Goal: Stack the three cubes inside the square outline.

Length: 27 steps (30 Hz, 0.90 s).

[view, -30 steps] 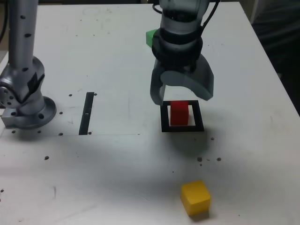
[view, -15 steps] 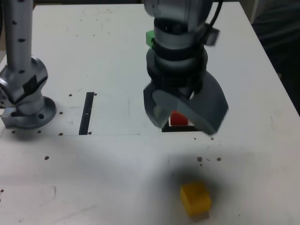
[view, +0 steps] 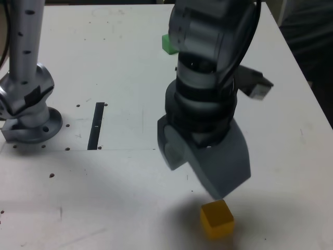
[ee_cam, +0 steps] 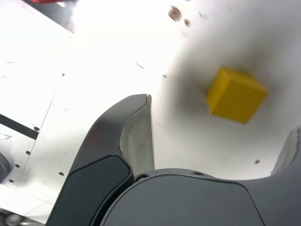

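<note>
The gripper [view: 205, 174] hangs wide open and empty, just above the yellow cube [view: 217, 219]. It is best to centre both fingers around the cube, go down straight, and close only when its sides are covered.

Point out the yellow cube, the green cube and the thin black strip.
Small matte yellow cube [view: 216, 219], exterior view, front face.
Small green cube [view: 168, 44], exterior view, visible face beside the arm.
Thin flat black strip [view: 97, 125], exterior view, its middle.
</note>
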Tool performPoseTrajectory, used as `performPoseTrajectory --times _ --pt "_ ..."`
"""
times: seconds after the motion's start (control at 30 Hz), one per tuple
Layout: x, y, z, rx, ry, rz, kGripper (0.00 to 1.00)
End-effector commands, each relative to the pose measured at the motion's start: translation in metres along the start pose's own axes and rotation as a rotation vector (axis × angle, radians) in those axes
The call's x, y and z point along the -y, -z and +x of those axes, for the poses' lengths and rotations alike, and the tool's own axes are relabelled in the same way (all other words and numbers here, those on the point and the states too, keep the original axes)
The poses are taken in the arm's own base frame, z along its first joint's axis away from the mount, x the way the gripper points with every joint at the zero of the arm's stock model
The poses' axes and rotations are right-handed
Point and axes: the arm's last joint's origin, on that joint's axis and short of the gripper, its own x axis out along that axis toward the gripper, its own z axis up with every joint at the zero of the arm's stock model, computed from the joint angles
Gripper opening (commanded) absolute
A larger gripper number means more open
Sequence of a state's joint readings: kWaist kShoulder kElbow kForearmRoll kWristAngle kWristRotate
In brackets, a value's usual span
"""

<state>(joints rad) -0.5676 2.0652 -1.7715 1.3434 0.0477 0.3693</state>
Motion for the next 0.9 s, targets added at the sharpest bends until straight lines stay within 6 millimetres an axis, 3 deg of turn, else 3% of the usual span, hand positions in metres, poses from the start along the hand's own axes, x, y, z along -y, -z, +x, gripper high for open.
performPoseTrajectory --times 0.0,0.47,0.87 --pt "0.003 -0.006 0.003 -0.006 0.0 0.025 0.99" --pt "0.013 -0.049 0.029 -0.036 -0.016 0.116 0.97" --pt "0.007 -0.064 0.039 -0.055 -0.03 0.119 0.89"
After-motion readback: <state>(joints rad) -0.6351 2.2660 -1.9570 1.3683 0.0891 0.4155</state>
